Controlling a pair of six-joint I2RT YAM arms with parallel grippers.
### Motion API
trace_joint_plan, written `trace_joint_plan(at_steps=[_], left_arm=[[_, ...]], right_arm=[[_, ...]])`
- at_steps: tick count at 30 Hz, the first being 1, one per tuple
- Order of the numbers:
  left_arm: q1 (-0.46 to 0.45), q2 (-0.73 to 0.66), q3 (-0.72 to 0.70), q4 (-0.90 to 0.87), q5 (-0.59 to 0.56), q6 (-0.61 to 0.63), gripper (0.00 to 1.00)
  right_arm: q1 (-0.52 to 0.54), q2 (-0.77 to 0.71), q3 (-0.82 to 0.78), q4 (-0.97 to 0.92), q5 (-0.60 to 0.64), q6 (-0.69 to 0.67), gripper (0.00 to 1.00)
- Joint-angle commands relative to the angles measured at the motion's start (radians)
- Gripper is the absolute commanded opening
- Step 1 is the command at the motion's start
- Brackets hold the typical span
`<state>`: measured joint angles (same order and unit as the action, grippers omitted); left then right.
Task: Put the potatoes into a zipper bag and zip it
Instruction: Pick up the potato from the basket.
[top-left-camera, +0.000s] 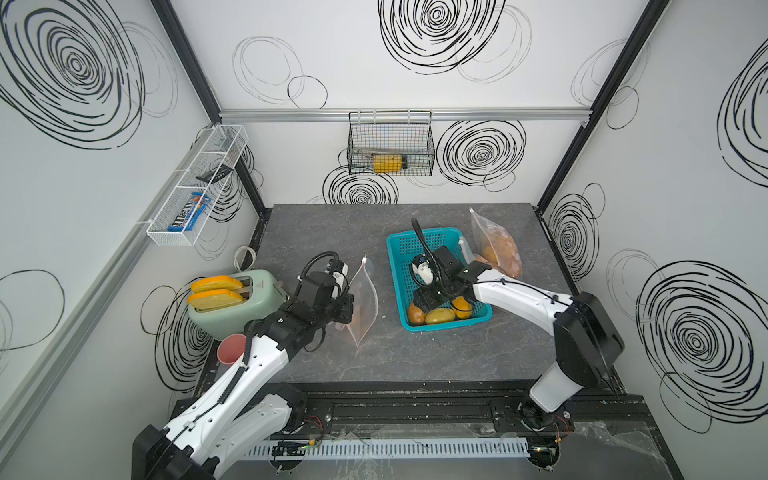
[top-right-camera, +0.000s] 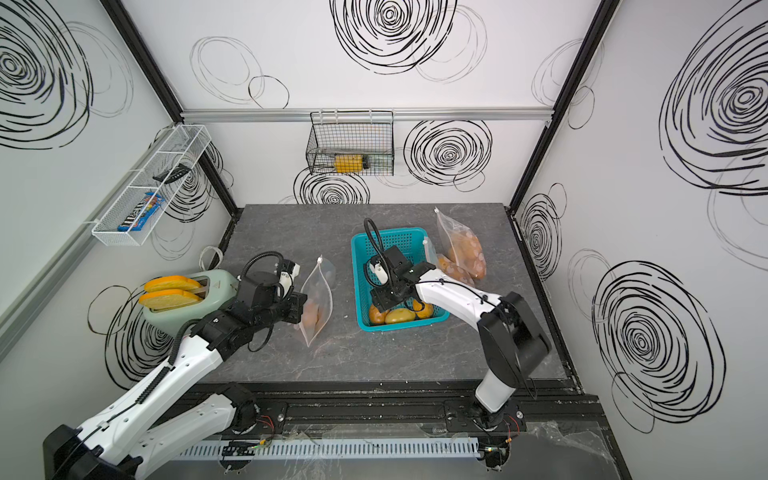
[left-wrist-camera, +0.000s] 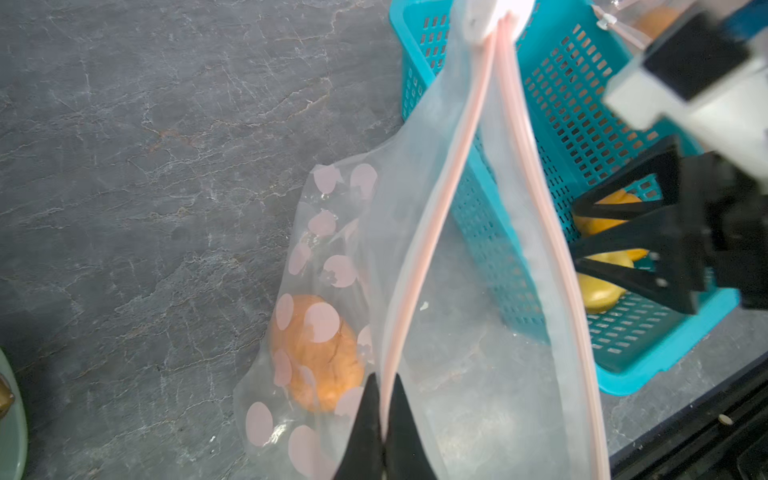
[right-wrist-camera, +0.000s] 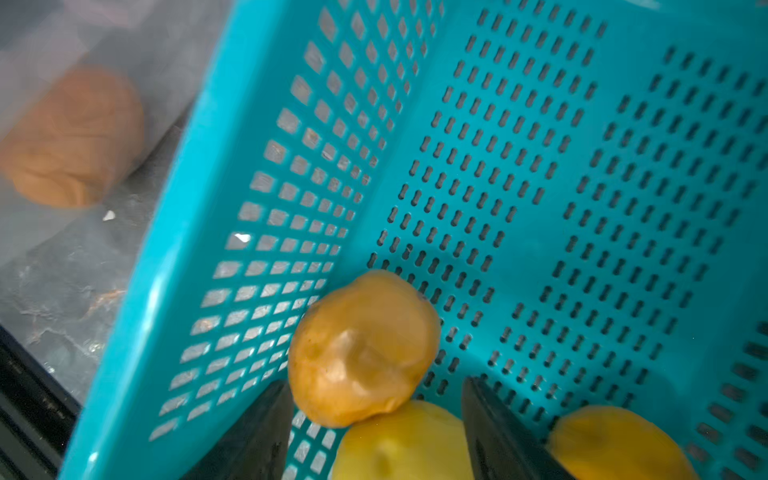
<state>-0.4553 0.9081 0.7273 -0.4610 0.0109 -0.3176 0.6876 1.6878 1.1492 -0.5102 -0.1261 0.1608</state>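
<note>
**Surface and room.** The worktop (top-left-camera: 324, 232) is grey and stone-patterned. It sits in a booth of white walls (top-left-camera: 415, 89) marked with black scribbled rings. A black wire basket (top-left-camera: 390, 143) hangs on the back wall with a yellow item inside. A white mesh shelf (top-left-camera: 195, 187) on the left wall carries a candy pack. At the worktop's left edge stands a pale green toaster (top-left-camera: 253, 309) with two toast slices (top-left-camera: 216, 291) upright in its slots. A pink cup (top-left-camera: 230, 349) is just in front of it.

**Task items.** A teal basket (top-left-camera: 449, 324) sits right of centre. Three potatoes (top-left-camera: 440, 316) lie at its near end: two orange, with a paler yellow-green one between them. A second clear bag (top-left-camera: 494, 245), holding more orange potatoes, lies just beside the basket's far right corner.

**Left gripper** (left-wrist-camera: 384, 384). It is clenched on one lip of the zipper bag (left-wrist-camera: 457, 332), with the fingers pinching the pink zip strip. The bag is clear with pink dots and stands on the worktop between toaster and basket. Its mouth is parted, and the two strips meet at the white slider (left-wrist-camera: 486, 16). At least one orange bagged potato (left-wrist-camera: 320, 353) rests at its bottom.

**Right gripper** (right-wrist-camera: 376, 382). It is down inside the teal basket with its jaws spread wide. An orange potato lies between the fingertips, with a visible gap on one side. Nothing is grasped.
</note>
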Motion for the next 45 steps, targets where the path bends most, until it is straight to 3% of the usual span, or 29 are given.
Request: trace_joint_plan(at_steps=[1, 10, 27, 38, 45], left_arm=[[-0.005, 0.005, -0.006, 0.038, -0.012, -0.003, 0.0], [-0.017, -0.005, -0.014, 0.042, -0.007, -0.011, 0.0], [-0.028, 0.009, -0.015, 0.036, -0.018, -0.009, 0.0], [-0.034, 0.015, -0.014, 0.032, -0.027, -0.01, 0.0], [-0.036, 0.015, -0.014, 0.031, -0.028, -0.01, 0.0]], right_arm=[[-0.005, 0.02, 0.0, -0.042, -0.066, 0.071, 0.7], [-0.016, 0.103, -0.012, 0.018, -0.119, 0.106, 0.71], [-0.026, 0.206, 0.09, 0.029, -0.001, 0.121, 0.67], [-0.04, 0.102, 0.044, 0.108, 0.093, 0.125, 0.82], [-0.038, 0.117, 0.025, 0.099, 0.063, 0.125, 0.83]])
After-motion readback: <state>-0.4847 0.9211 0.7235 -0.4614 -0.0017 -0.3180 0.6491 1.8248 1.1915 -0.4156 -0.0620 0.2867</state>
